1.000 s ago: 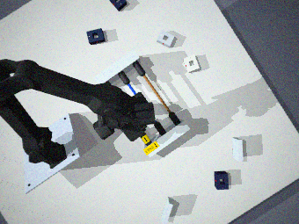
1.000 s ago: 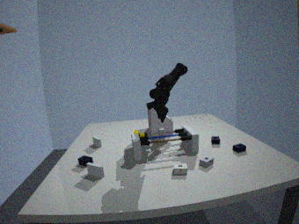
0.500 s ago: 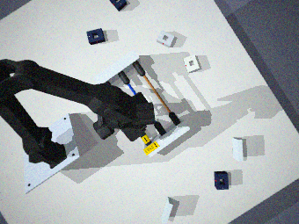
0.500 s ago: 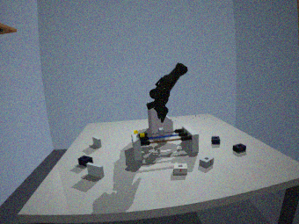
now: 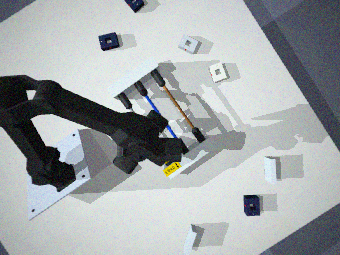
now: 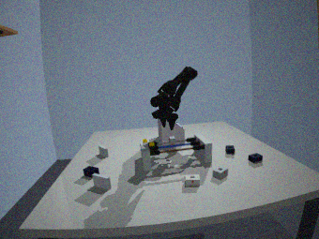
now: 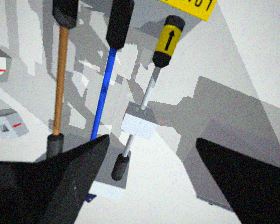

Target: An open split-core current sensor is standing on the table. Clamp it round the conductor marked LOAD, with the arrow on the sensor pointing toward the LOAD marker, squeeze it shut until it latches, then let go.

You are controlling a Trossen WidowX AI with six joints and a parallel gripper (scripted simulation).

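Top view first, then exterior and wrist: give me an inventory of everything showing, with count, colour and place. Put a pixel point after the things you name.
Table (image 5: 150, 213) (image 6: 188, 214) (image 7: 160, 207): one, off-white, under everything.
Holed square blocks (image 5: 109, 41) (image 6: 255, 157): three, navy, around stand.
Holed square blocks (image 5: 218, 78) (image 6: 191, 183) (image 7: 17, 121): two, white, beside copper-rod side.
Plain pieces (image 5: 270, 169) (image 6: 101, 181): two, white, beyond labelled end.
Stand end plates (image 5: 131, 82) (image 6: 208, 155) (image 7: 109, 189): two, white.
Rods (image 5: 176, 103) (image 6: 180, 149) (image 7: 61, 82): three, copper, blue, grey, between plates.
Block (image 6: 172, 139) (image 7: 139, 125): one, white, on grey rod.
Marker (image 5: 171, 170) (image 7: 192, 6): one, yellow, labelled end.
Arrow sleeve (image 7: 166, 45): one, yellow-black, grey rod.
Base plate (image 5: 36, 209): one, pale, under arm.
Arm (image 5: 77, 105) (image 6: 182, 82): one, black.
Gripper (image 5: 170, 150) (image 6: 168, 126) (image 7: 152, 140): one, black, open, above stand.
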